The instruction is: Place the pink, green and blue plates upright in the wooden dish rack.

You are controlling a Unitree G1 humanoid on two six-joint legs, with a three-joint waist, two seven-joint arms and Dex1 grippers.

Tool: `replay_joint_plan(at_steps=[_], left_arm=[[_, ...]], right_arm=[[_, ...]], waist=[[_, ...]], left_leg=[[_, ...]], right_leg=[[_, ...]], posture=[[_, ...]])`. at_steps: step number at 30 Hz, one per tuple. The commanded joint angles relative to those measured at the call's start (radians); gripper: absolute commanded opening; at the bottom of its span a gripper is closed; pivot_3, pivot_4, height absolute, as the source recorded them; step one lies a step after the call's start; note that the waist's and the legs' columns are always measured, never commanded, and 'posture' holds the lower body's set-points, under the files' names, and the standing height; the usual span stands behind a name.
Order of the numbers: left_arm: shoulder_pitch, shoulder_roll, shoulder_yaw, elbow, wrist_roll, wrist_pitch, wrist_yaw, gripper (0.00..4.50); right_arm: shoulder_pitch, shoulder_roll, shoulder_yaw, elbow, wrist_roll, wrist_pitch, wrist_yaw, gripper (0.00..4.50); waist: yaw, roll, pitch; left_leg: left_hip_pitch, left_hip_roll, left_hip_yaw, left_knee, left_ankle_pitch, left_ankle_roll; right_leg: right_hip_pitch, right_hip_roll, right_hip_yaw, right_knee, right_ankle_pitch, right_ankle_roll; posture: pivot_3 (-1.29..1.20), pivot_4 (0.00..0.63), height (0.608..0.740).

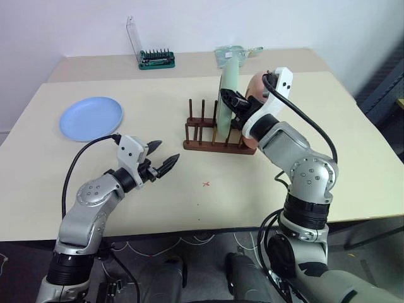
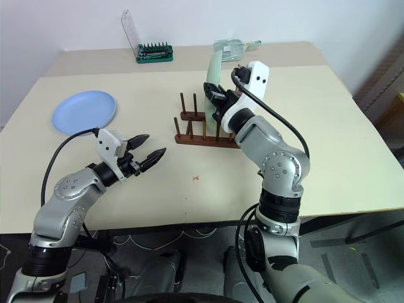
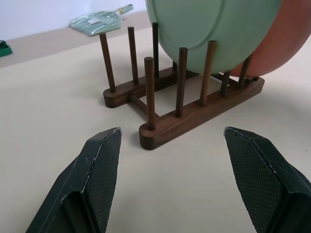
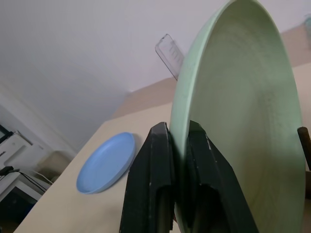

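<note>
Left end effector (image 1: pixel 163 158) hovers over the near part of the counter (image 1: pixel 158 208), fingers spread wide, nothing between them, touching nothing. It points toward the wooden dish rack (image 1: pixel 214 140), near it but apart. A small red mark (image 1: pixel 206 184) sits on the counter between the near edge and the rack.

Right end effector (image 4: pixel 179 160) is at the rack, fingers narrow, one on each face of the green plate (image 1: pixel 228 95), pinching its rim. The right wrist view shows the rim running up between the two fingers with hardly any gap on either side. The green plate stands on edge in the rack between the pegs, tilted slightly. Pink plate (image 1: pixel 255 88) stands upright just behind the green one, at the right end of the rack, mostly hidden by the right arm. Cannot tell if the two plates touch.

Blue plate (image 1: pixel 91 117) lies flat on the counter, far left, well apart from the rack and from both end effectors.

Further back, on a second counter: green-and-black tool holder (image 1: pixel 156 59) with a clear panel, and a clear bag (image 1: pixel 235 53) behind the plates.
</note>
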Motion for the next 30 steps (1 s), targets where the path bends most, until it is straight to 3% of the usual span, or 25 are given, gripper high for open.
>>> replay_joint_plan(at_steps=[1,4,15,18,19,22,30], left_arm=[[-0.002,-0.001,0.002,-0.024,0.008,-0.028,-0.004,3.51],[-0.003,-0.001,0.003,-0.023,0.008,-0.029,-0.005,3.51],[-0.005,-0.001,0.002,-0.020,0.010,-0.031,-0.009,3.51],[-0.024,-0.011,0.041,0.006,-0.006,-0.011,0.024,3.51],[-0.042,-0.017,0.070,0.032,-0.006,-0.006,0.055,3.51],[-0.103,-0.034,0.134,0.118,0.007,0.038,0.162,4.39],[-0.408,-0.068,0.441,0.451,0.007,0.214,0.644,4.45]], right_arm=[[-0.026,-0.008,0.012,-0.029,0.019,-0.018,0.012,2.03],[-0.028,-0.022,0.025,-0.035,0.003,-0.031,0.019,3.53],[-0.065,-0.200,0.185,-0.096,-0.169,-0.164,0.179,3.53],[-0.084,-0.335,0.311,-0.110,-0.347,-0.295,0.289,3.53],[-0.093,-0.380,0.350,-0.102,-0.410,-0.350,0.325,3.53],[-0.107,-0.425,0.393,-0.069,-0.484,-0.449,0.392,3.59],[-0.142,-0.381,0.457,0.026,-0.601,-0.596,0.490,3.59]], waist=[[0.000,0.000,0.000],[0.000,0.000,0.000],[-0.001,0.000,0.000],[0.000,0.000,0.000],[0.002,0.000,0.000],[0.002,-0.001,0.000],[0.001,-0.002,0.000]], left_leg=[[0.000,0.000,0.000,0.000,0.000,0.000],[0.000,0.000,0.000,0.000,0.000,0.000],[0.000,0.000,0.000,0.000,0.000,0.000],[0.000,0.000,0.000,0.000,0.000,0.000],[0.000,0.000,0.001,0.000,0.000,0.000],[0.000,0.000,0.000,0.000,0.000,0.000],[0.000,0.000,-0.001,0.001,0.000,-0.001]], right_leg=[[0.000,0.000,0.000,0.000,0.000,0.000],[0.000,0.000,0.000,0.000,0.000,0.000],[0.000,0.000,0.000,0.000,0.000,0.000],[0.000,0.000,0.000,-0.001,0.000,0.000],[0.000,0.000,0.000,-0.001,0.000,0.000],[0.000,0.000,-0.001,-0.001,0.000,0.001],[0.001,0.001,-0.001,-0.001,0.000,0.001]], posture=[[0.00,0.150,0.740],[0.00,0.150,0.740],[0.00,0.150,0.740],[0.00,0.150,0.740],[0.00,0.150,0.740],[0.00,0.150,0.740],[0.00,0.150,0.740]])
